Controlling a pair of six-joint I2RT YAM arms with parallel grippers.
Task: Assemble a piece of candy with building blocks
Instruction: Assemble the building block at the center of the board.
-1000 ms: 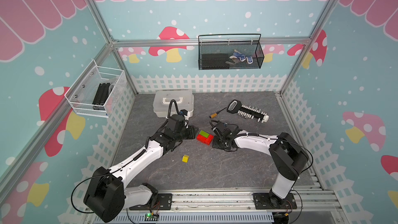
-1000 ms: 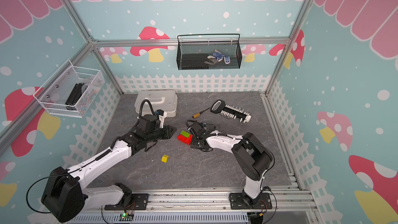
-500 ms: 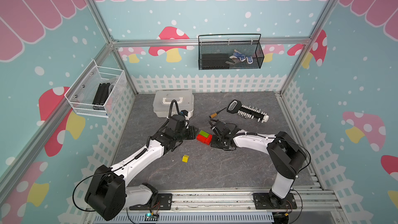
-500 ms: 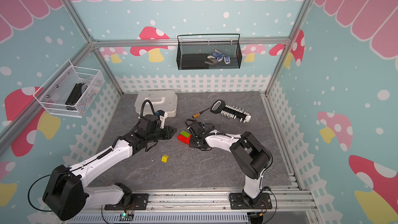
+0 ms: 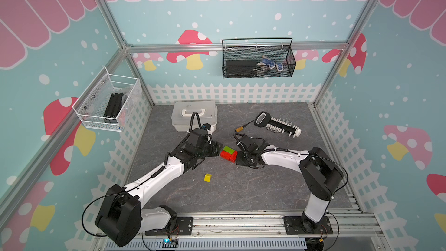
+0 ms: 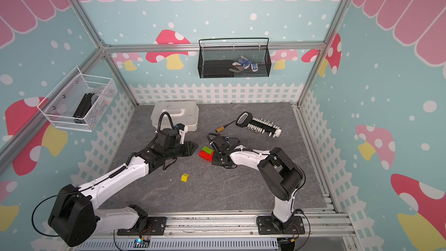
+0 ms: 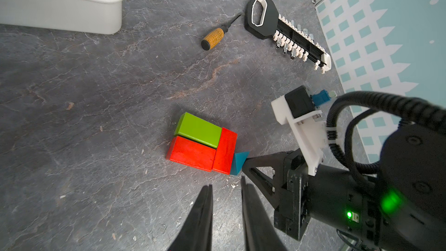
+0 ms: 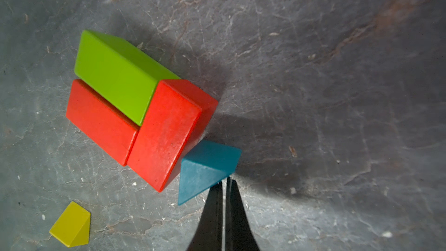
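Closed, the right fingers [image 8: 212, 213] have edged toward the red block [image 8: 166, 129], nudging the blue triangle [image 8: 205, 167]. Push gently so it seats square. The left fingers [image 7: 200, 218] sit slightly apart, empty.

Left wrist view: blue triangle [image 7: 239, 162] was half hidden behind red bar [image 7: 224, 150]; white box [image 7: 60, 3] was cut by picture edge; left gripper [image 7: 225, 187] fingers also ran out of frame. Both top views: same triangle was hidden under right gripper [image 5: 239, 159]. Right wrist view: its fingers were cut off too. Things inside black basket [image 5: 241, 73] were too small to name.
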